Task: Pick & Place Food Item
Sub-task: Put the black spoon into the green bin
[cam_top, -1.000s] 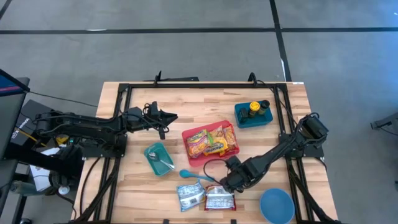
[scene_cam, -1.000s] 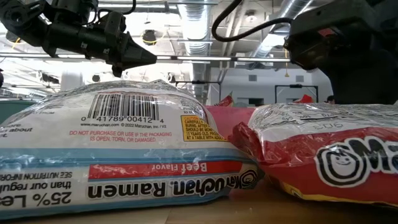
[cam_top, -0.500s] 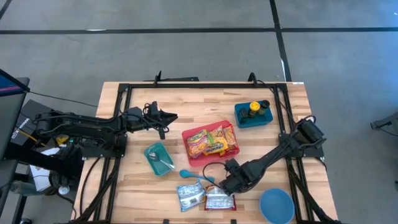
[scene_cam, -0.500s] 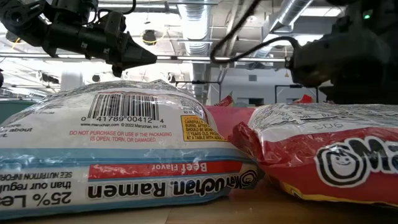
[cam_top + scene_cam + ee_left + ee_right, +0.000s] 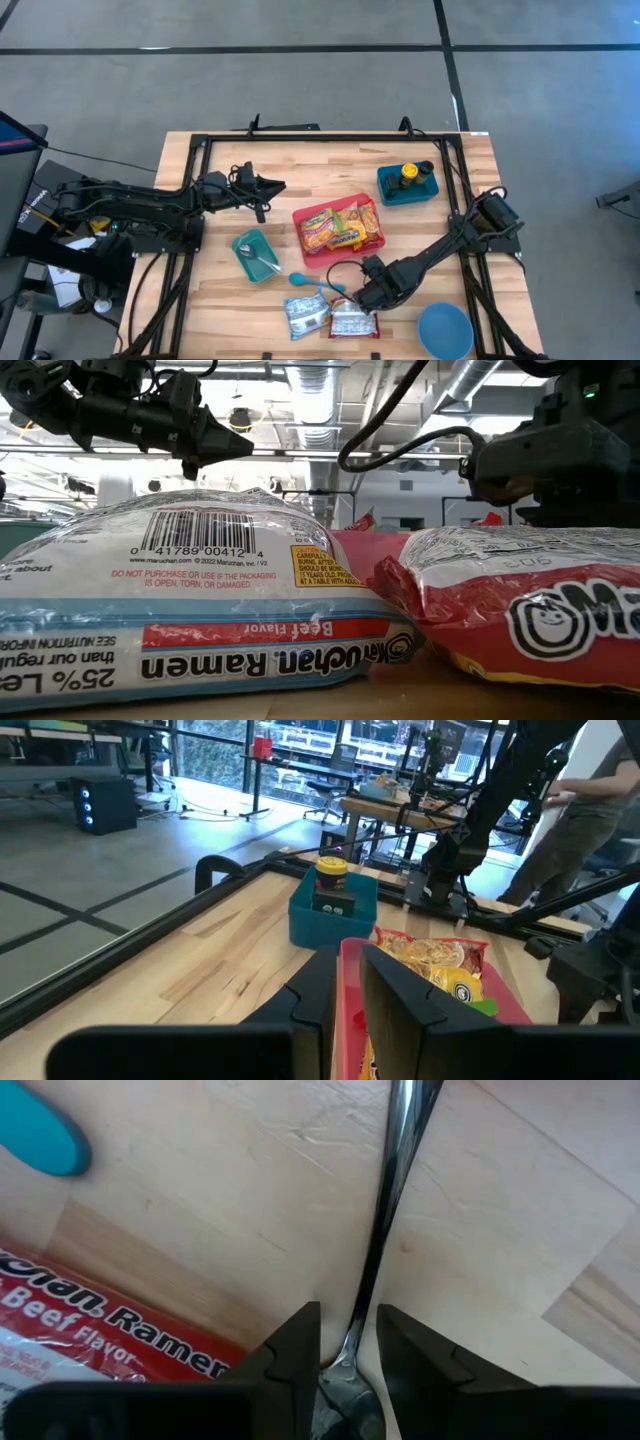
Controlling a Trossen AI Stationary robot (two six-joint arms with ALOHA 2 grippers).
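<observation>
While the left end effector (image 5: 278,187) waits above the wooden tabletop (image 5: 440,230) near the far-left side, its two dark fingers slightly apart, holding nothing, the right end effector (image 5: 365,297) is low at the near side, just beside the red-and-silver plastic ramen packet (image 5: 353,320). In the right wrist view, its fingers (image 5: 292,1348) stand on both sides of a thin shiny metal handle (image 5: 385,1210) that lies flat on the wood; they are still open around it, with a gap on each side. It seems to be a utensil, not a food item, so this reach may be a mistake or only a step to clear the way. The red packet lies touching a blue-and-silver plastic ramen packet (image 5: 303,316), both still outside the red rectangular plastic tray (image 5: 300,219), which already holds several yellow noodle packets (image 5: 342,229). I judge that the tray is the place for food, so these two packets probably still must go there.
</observation>
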